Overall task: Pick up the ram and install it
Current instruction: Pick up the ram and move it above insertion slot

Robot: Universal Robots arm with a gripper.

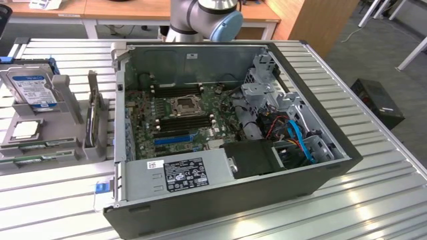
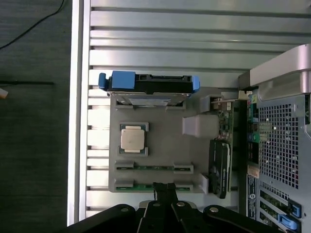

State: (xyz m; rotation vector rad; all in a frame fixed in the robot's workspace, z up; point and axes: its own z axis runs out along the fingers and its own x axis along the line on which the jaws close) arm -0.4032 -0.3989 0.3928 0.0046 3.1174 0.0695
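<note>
On the slatted worktop (image 1: 373,190), the ram (image 2: 143,187) lies in the grey holder (image 2: 165,143), at 9 o'clock of the case (image 1: 220,210) in the exterior view, just under the narrow, empty gripper (image 2: 165,187); a square, centred grasp across its thin edges looks best.

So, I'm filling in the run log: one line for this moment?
gripper: over ram | ram: in gray holder, beside CPU | PC case: open

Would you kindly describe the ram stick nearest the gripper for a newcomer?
Beside the open black computer case sits a grey plastic holder. Of two parallel thin green sticks in it, the ram is the outer one, farther from the square silver processor.
</note>
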